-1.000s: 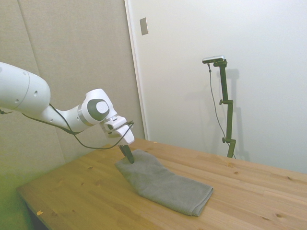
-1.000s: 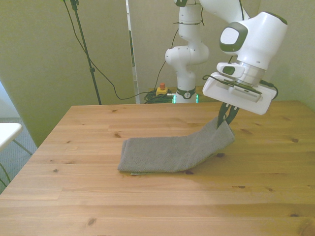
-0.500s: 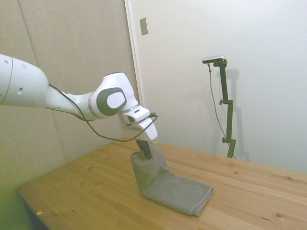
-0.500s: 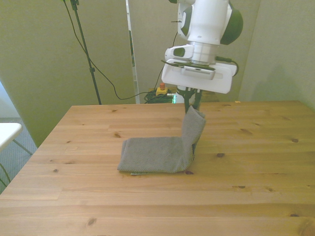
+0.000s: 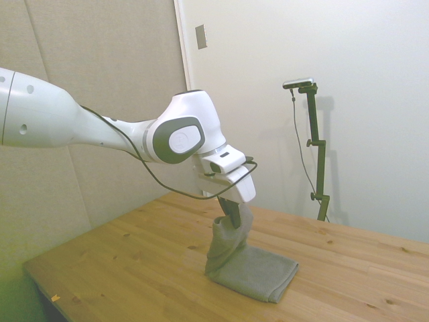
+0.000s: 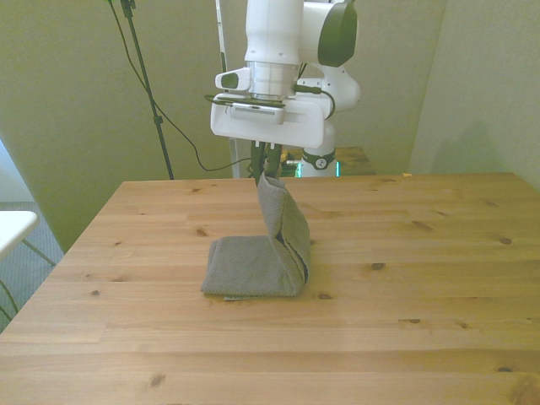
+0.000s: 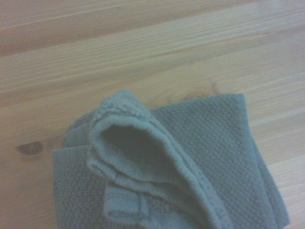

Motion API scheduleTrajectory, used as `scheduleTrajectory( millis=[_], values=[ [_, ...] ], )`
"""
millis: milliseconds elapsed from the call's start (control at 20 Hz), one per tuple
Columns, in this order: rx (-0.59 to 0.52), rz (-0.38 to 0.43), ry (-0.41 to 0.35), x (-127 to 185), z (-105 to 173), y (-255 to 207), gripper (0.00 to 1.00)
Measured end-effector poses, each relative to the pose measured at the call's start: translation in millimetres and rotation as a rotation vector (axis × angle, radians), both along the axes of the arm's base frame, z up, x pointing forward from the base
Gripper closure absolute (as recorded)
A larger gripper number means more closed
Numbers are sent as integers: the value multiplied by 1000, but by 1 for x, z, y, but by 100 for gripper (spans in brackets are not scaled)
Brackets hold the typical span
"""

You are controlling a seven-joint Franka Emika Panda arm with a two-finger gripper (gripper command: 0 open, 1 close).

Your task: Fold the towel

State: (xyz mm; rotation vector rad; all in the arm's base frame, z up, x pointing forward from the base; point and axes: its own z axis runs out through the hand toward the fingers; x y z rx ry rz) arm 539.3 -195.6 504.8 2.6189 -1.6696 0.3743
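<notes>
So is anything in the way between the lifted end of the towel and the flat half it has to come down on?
Nothing visible. The gripper holds one end of the grey towel up above the half lying flat on the wooden table, and that flat half carries nothing on top.

Wood table (image 6: pixel 422 278) w/ grey towel (image 6: pixel 249 268) partly lying on it.

- The gripper (image 6: pixel 264 171) fingertips are buried in the lifted towel (image 6: pixel 253 261) end.
- The wrist view crops the towel's near part and looks soft.
</notes>
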Motion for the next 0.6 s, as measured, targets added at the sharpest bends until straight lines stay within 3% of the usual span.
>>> scheduleTrajectory(
  millis=[300,600],
  values=[
    [33,-52,-1,-21,-8,-59,100],
    [121,13,-69,-4,-44,-75,100]
  ],
)
